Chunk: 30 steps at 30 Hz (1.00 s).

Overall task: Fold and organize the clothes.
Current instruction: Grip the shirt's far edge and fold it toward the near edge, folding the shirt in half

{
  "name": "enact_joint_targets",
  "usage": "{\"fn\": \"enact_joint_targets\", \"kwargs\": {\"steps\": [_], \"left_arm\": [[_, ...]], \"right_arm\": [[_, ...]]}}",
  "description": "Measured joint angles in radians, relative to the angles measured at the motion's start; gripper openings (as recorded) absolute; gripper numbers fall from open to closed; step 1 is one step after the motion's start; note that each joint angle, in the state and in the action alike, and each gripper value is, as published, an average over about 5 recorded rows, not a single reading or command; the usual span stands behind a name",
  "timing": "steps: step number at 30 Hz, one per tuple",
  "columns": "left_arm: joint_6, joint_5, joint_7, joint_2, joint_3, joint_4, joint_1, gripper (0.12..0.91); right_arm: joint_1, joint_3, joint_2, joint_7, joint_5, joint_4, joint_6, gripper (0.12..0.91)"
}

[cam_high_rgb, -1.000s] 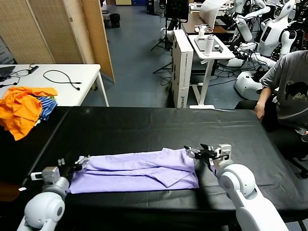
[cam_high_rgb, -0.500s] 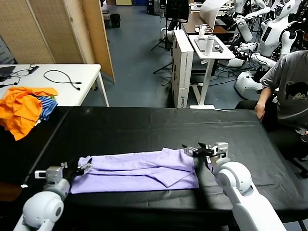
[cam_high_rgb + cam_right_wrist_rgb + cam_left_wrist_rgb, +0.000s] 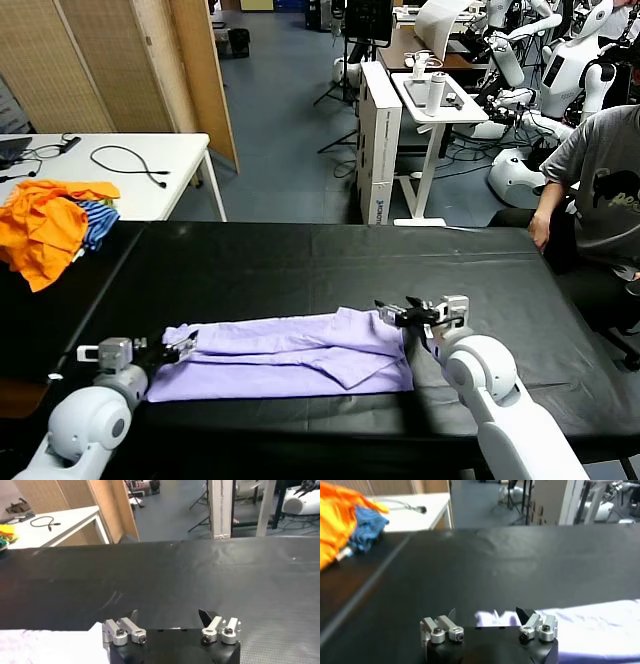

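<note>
Both arms have crept inward: the left end effector (image 3: 172, 350) and right end effector (image 3: 398, 314), both spread, now bracket the T-shirt (image 3: 290, 354) lying flat on the desk's (image 3: 300, 265) near edge, ready to pinch.

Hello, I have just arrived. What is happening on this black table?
A two-armed robot is folding a pale lavender T-shirt that lies partly folded in a long strip on the black table. The left gripper is at the shirt's left end and the right gripper is at its right end; both are open, and neither has hold of the cloth. A heap of orange and blue-striped garments lies apart at the far left.
</note>
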Motion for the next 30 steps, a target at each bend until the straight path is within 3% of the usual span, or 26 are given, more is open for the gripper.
{"fn": "enact_joint_targets", "kwargs": {"steps": [10, 19, 22, 25, 27, 30], "left_arm": [[0.002, 0.003, 0.01, 0.001, 0.0, 0.012, 0.002, 0.907], [-0.009, 0.005, 0.01, 0.004, -0.001, 0.016, -0.003, 0.897], [-0.013, 0.005, 0.01, 0.004, 0.0, 0.019, -0.005, 0.834], [-0.018, 0.006, 0.01, 0.003, 0.0, 0.022, -0.006, 0.718], [-0.025, 0.008, 0.011, 0.002, 0.001, 0.023, -0.006, 0.612], [-0.041, 0.016, 0.013, -0.001, 0.005, 0.027, -0.01, 0.428]], "right_arm": [[0.01, -0.004, 0.028, -0.003, -0.016, -0.055, 0.0, 0.766], [0.003, -0.007, 0.034, -0.004, -0.019, -0.064, 0.0, 0.555], [-0.003, -0.004, 0.034, -0.004, -0.02, -0.063, 0.0, 0.488], [-0.008, -0.003, 0.035, -0.005, -0.023, -0.063, 0.001, 0.361], [-0.011, -0.003, 0.037, -0.005, -0.026, -0.063, 0.001, 0.238], [-0.015, 0.0, 0.042, -0.006, -0.032, -0.061, 0.0, 0.145]]}}
